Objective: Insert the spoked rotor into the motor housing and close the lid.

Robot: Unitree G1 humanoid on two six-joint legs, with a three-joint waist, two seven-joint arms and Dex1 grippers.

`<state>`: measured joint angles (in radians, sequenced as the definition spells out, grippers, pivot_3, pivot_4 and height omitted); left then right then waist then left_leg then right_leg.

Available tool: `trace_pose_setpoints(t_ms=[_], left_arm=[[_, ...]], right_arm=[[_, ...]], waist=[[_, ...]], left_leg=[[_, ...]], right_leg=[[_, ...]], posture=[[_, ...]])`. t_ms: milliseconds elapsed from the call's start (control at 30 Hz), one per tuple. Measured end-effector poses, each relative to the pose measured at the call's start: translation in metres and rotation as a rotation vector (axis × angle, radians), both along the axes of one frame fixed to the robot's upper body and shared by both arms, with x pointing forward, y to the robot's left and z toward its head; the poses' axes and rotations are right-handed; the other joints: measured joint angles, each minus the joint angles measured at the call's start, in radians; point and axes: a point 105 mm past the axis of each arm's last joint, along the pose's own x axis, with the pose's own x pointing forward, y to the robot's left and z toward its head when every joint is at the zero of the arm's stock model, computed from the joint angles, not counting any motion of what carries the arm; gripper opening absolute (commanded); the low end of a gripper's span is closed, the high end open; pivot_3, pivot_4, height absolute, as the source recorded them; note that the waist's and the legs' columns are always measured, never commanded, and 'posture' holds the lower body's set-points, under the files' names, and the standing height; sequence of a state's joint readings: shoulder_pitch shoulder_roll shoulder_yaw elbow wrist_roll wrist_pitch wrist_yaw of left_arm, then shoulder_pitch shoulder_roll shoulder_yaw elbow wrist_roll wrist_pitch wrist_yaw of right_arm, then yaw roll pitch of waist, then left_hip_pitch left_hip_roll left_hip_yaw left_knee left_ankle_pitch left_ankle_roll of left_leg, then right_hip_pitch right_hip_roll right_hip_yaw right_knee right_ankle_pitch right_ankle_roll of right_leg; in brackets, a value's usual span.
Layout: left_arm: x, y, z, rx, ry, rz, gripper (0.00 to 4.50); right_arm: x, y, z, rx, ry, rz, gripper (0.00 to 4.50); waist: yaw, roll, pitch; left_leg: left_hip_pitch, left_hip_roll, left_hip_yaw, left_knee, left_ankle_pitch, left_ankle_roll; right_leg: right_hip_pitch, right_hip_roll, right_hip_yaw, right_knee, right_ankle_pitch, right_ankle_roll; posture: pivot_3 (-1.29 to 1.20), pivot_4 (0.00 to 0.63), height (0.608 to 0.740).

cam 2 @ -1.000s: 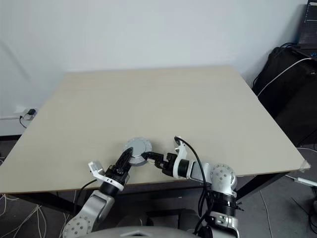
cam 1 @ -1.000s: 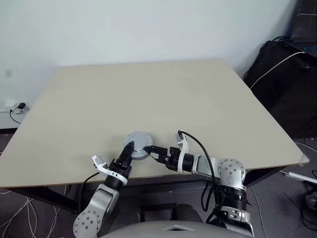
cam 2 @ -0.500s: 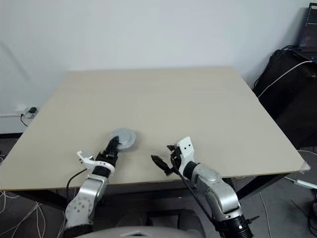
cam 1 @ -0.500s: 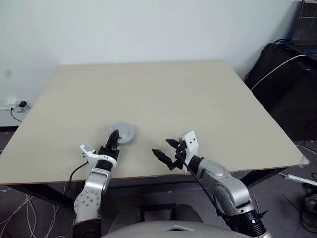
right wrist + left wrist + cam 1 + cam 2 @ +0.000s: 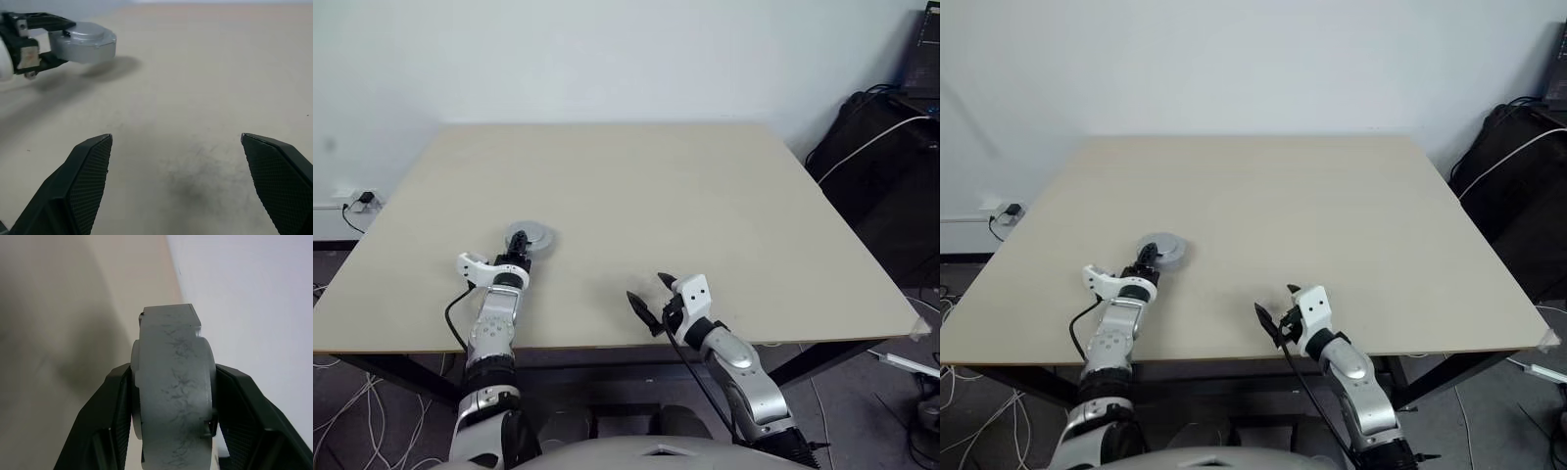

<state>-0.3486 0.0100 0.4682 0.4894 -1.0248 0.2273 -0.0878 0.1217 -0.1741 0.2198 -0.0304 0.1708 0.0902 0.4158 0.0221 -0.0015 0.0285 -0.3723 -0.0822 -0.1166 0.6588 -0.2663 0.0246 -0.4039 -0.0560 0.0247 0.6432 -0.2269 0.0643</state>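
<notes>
Over table (image 5: 705, 196), left hand (image 5: 518, 247) grips motor (image 5: 530, 237).

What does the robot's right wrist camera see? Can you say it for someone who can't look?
Two black fingers of the open right gripper stand wide apart over a bare beige table. Farther off, the left gripper holds a round silver-grey motor just above the table, with a shadow beneath it.
</notes>
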Motion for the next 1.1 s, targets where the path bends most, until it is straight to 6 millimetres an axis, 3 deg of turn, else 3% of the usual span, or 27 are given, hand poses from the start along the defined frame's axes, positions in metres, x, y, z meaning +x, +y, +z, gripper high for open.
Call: trace_pose_setpoints(t_ms=[267, 300, 467, 567, 767, 1100], left_arm=[[0.021, -0.001, -0.011, 0.046, 0.102, -0.021, 2.14], [0.021, -0.002, -0.014, 0.048, 0.115, -0.024, 2.84], [0.021, -0.002, -0.015, 0.057, 0.125, -0.028, 4.36], [0.017, -0.002, -0.017, 0.079, 0.143, -0.035, 4.45], [-0.019, 0.000, -0.025, 0.184, 0.176, -0.089, 4.45], [-0.105, -0.015, -0.037, 0.719, 0.243, -0.376, 4.45]], right_arm=[[-0.001, -0.003, -0.004, -0.014, 0.024, -0.007, 4.50], [-0.001, -0.002, -0.005, -0.015, 0.027, -0.006, 4.50], [-0.002, -0.003, -0.008, -0.028, 0.040, -0.009, 4.50], [-0.003, -0.002, -0.010, -0.035, 0.054, -0.009, 4.50], [-0.005, -0.001, -0.012, -0.031, 0.063, -0.012, 4.50], [-0.003, -0.003, -0.010, -0.013, 0.058, -0.051, 4.50]], waist=[[-0.003, -0.001, 0.000], [-0.004, -0.001, 0.000], [-0.004, -0.001, -0.001], [-0.006, -0.001, -0.001], [-0.012, 0.000, -0.002], [-0.017, 0.011, -0.011]], left_leg=[[0.000, 0.000, 0.000, 0.000, 0.000, 0.000], [0.000, 0.000, 0.000, 0.000, 0.000, 0.000], [0.000, 0.000, 0.000, 0.001, 0.000, 0.000], [0.001, 0.001, 0.000, 0.001, 0.000, 0.000], [0.012, 0.002, 0.002, -0.001, -0.004, 0.005], [0.016, 0.004, 0.005, -0.002, -0.007, 0.001]], right_leg=[[0.000, 0.001, 0.000, 0.000, 0.000, 0.000], [0.000, 0.000, 0.000, 0.000, 0.000, 0.000], [0.000, 0.000, 0.000, 0.001, 0.001, 0.000], [0.001, 0.000, 0.001, 0.001, 0.001, 0.000], [0.009, 0.000, 0.002, 0.000, 0.000, -0.001], [0.012, -0.002, 0.004, 0.001, -0.007, -0.001]], posture=[[0.00, 0.000, 0.740], [0.00, 0.000, 0.740], [0.00, 0.000, 0.740], [0.00, 0.000, 0.740], [0.00, 0.000, 0.740], [0.00, 0.000, 0.740]])
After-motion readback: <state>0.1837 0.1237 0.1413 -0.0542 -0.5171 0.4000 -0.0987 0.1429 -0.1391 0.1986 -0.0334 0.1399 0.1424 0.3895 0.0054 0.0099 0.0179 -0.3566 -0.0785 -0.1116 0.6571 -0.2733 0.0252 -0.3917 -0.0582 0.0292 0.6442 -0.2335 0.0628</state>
